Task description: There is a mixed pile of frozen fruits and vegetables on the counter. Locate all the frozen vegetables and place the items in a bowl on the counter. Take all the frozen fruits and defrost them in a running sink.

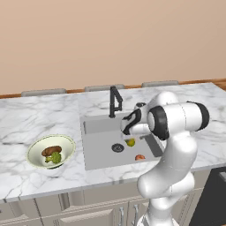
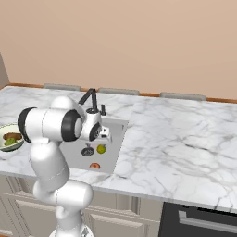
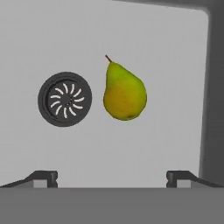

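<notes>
Over the sink (image 1: 95, 152): tool (image 3: 111, 176) hovering, fingers spread wide, gripping nothing.
Basin floor: pear (image 3: 124, 92) lying beside drain (image 3: 64, 99).

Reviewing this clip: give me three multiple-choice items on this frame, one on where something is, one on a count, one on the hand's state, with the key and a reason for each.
1. Where does the pear lie?
A. in the bowl
B. on the sink floor beside the drain
C. on the counter by the faucet

2. How many foods are in the bowl?
A. none
B. two
C. four

3. What is the hand's state?
A. open, holding nothing
B. shut on the pear
C. shut on the apple

Key:
1 B, the hand view shows the pear on the grey floor of the sink next to the drain.
2 B, the broccoli and the brown potato sit in it.
3 A, its fingertips stand wide apart with the pear lying free beyond them; the apple lies elsewhere in the sink.
</notes>
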### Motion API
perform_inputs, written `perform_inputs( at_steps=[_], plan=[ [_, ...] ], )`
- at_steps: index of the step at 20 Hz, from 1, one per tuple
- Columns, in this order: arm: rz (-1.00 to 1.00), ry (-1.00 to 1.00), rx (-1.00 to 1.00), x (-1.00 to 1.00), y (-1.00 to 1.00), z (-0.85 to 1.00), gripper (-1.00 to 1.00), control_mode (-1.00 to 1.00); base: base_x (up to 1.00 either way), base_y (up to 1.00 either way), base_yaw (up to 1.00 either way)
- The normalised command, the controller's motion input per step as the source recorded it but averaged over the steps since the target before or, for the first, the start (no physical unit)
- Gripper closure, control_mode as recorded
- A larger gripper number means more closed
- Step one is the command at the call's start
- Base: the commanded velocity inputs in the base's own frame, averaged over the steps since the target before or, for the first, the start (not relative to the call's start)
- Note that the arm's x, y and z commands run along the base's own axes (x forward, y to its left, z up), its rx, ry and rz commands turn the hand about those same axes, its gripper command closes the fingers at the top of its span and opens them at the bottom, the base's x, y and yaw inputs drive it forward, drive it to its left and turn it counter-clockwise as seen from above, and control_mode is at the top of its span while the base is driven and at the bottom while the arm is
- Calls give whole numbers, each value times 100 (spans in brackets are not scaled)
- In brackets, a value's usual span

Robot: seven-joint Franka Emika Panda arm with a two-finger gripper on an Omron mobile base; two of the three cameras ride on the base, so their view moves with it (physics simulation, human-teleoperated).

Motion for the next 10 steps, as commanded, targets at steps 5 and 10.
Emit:
perform_inputs(
  at_steps=[5, 10],
  plan=[
    [0, 0, 0, -39, -12, 47, -100, -100, 0, 0, 0],
    [0, 0, 0, -58, -7, 52, -100, -100, 0, 0, 0]
  ],
)
